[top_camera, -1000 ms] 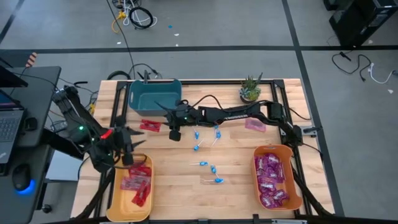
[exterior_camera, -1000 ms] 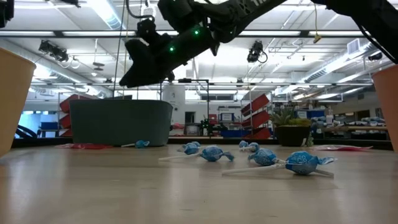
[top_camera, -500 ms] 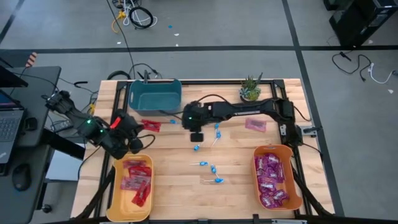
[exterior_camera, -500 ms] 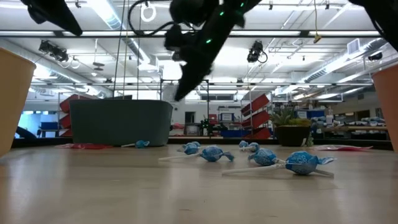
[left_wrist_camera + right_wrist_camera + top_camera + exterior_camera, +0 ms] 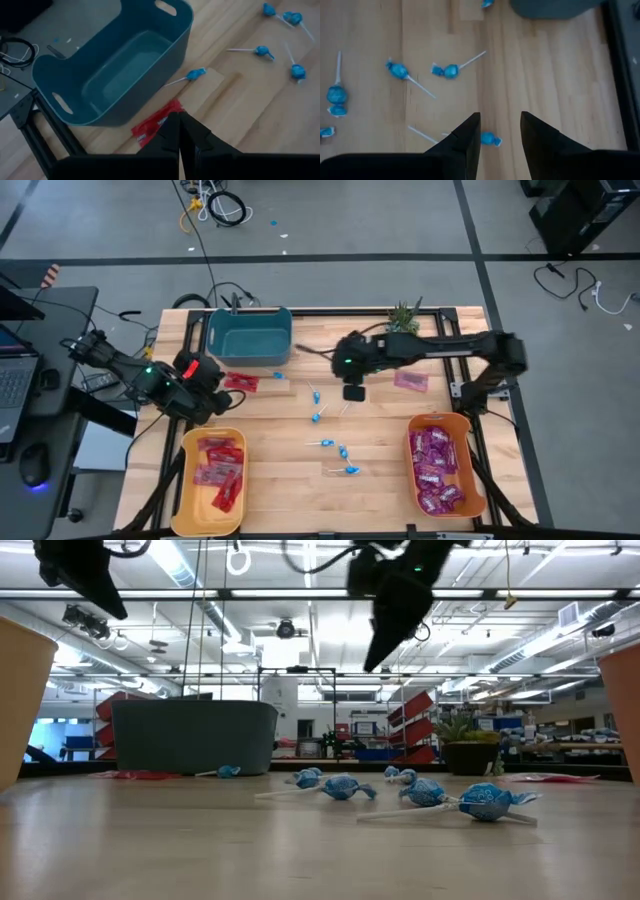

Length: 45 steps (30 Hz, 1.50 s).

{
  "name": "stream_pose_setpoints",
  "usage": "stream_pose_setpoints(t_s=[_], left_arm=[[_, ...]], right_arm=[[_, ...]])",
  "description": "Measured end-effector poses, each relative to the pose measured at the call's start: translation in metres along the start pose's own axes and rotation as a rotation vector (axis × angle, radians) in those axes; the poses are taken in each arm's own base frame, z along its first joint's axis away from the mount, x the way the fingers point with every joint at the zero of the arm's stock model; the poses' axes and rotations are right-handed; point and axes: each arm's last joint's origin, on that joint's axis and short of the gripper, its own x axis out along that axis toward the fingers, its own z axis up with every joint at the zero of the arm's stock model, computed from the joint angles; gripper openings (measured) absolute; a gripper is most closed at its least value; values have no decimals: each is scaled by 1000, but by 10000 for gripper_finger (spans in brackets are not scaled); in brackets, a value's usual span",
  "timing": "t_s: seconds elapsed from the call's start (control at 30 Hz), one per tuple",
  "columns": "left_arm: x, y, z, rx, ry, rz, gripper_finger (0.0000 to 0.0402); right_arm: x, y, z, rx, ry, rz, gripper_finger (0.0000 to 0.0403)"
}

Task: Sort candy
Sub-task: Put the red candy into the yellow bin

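Several blue lollipops [image 5: 318, 417] lie on the wooden table's middle. One more lollipop [image 5: 195, 75] lies beside the teal bin [image 5: 250, 332]. Red packets [image 5: 240, 382] lie near that bin, others in the yellow bin [image 5: 190, 500]. Purple packets [image 5: 438, 470] fill the orange bin [image 5: 478, 480]; one pink packet [image 5: 410, 380] lies loose on the table. My left gripper [image 5: 178, 127] is shut and empty, hovering just short of the loose red packets [image 5: 157, 122]. My right gripper [image 5: 500, 132] is open and empty, raised above the lollipops [image 5: 447, 70].
A small potted plant [image 5: 402, 323] stands at the far edge, right of the teal bin. A black frame [image 5: 440, 315] rims the table. Bare wood lies between the yellow and orange bins near the front edge.
My right gripper has swung from beside the teal bin toward the table's right edge and risen, staying open and empty. My left gripper has moved from above the yellow bin's far end toward the loose red packets, rolling its wrist, and has shut on nothing.
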Motion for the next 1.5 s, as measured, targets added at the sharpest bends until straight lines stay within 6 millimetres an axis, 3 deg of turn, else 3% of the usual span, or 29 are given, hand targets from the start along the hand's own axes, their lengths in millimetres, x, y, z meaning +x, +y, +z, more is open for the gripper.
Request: stream_pose_setpoints(t_s=[0.2, 0.37, 0.83, 1.5], left_arm=[[20, -1, -11, -20, 73, 41, 1], [44, -3, -22, -73, 141, 67, 0], [103, -5, -44, -232, 236, 17, 0], [134, 4, -41, -194, 338, 103, 0]], right_arm=[[-21, 2, -36, 94, -210, -6, 125], [-33, 5, -48, 133, -350, 4, 125], [-40, 15, -47, 119, -451, 29, 125], [-41, 16, -45, 115, -474, 29, 124]])
